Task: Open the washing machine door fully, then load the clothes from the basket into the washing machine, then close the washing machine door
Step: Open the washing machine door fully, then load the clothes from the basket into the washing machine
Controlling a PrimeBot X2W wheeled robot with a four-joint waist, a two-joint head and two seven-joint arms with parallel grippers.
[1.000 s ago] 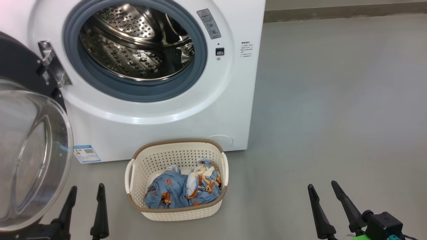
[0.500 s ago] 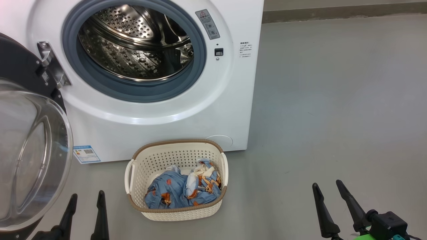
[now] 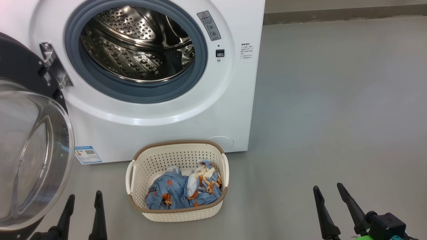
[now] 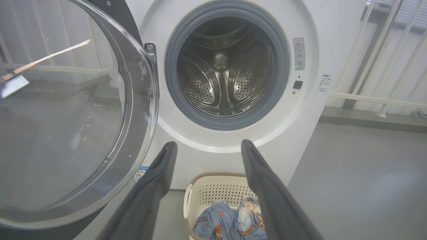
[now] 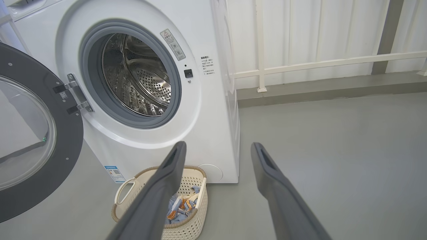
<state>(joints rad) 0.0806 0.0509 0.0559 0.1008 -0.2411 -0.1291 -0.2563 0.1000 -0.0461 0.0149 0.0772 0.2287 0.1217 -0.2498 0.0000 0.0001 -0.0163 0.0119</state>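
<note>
Door (image 3: 30, 140): black rim, clear domed glass, swung open at frame left.
Clothes (image 3: 183, 192): blue printed fabric, crumpled in perforated basket (image 3: 173, 159).
Left gripper (image 3: 84, 195), right gripper (image 3: 327, 186): spread, empty.

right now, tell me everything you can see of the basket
The basket is a small cream-white rectangular tub, plastic by its look, with perforated walls, a brown woven-look rim and a loop handle on each side. It stands upright on the grey floor close in front of the washing machine, below its open drum, holding crumpled blue printed clothes. Nothing else touches it.
</note>
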